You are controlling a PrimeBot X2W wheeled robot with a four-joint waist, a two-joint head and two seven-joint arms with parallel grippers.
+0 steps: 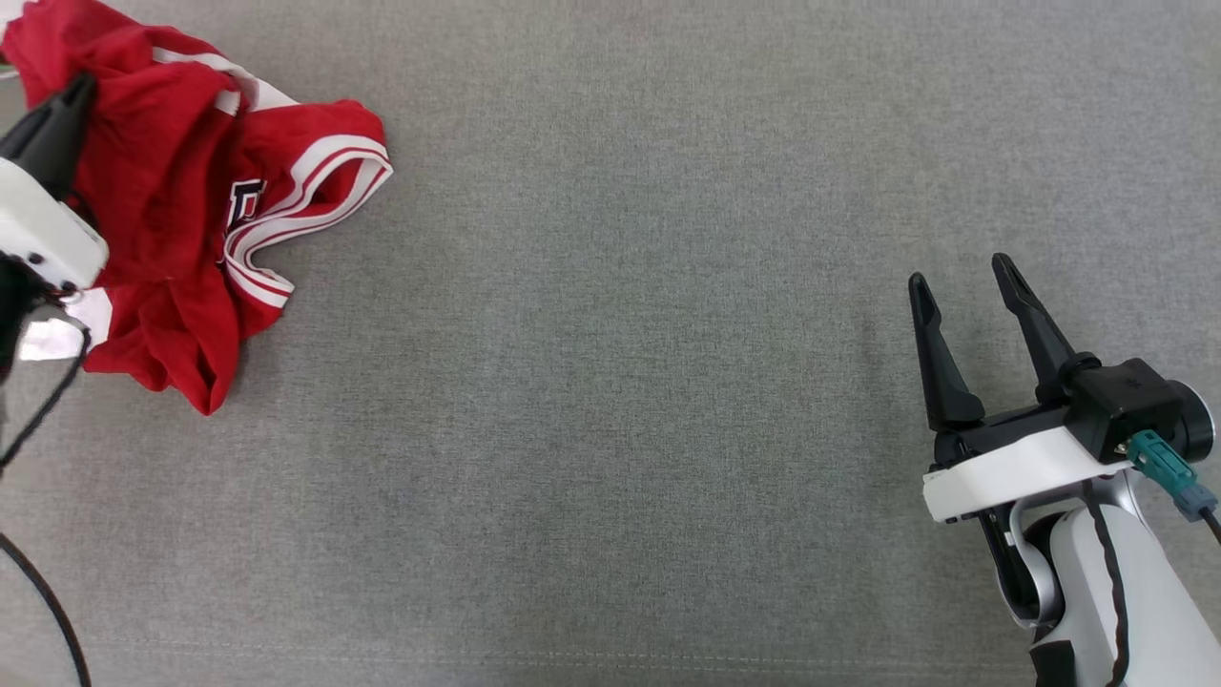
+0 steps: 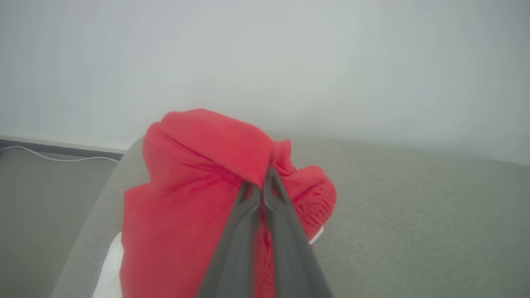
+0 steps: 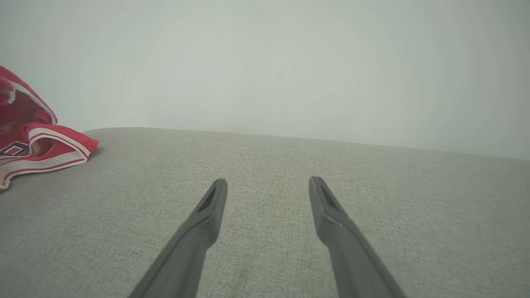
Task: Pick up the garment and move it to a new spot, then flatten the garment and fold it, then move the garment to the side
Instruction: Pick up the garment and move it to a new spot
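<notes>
The garment (image 1: 181, 191) is a red jersey with white and dark trim, lying crumpled at the far left of the grey fabric surface. My left gripper (image 2: 261, 182) is shut on a raised fold of the garment (image 2: 194, 190), its two dark fingers pressed together with red cloth between the tips. In the head view the left gripper (image 1: 81, 91) sits at the left edge over the cloth. My right gripper (image 1: 959, 267) stands open at the lower right, nothing between its fingers. In the right wrist view the right gripper (image 3: 268, 182) points across bare fabric, with the garment (image 3: 37, 140) at the far left.
The grey upholstered surface (image 1: 620, 382) spreads wide between the two grippers. Its left edge (image 2: 89, 231) drops off beside the garment, with floor and a white cable (image 2: 58, 157) beyond. A pale wall (image 3: 265, 62) rises behind.
</notes>
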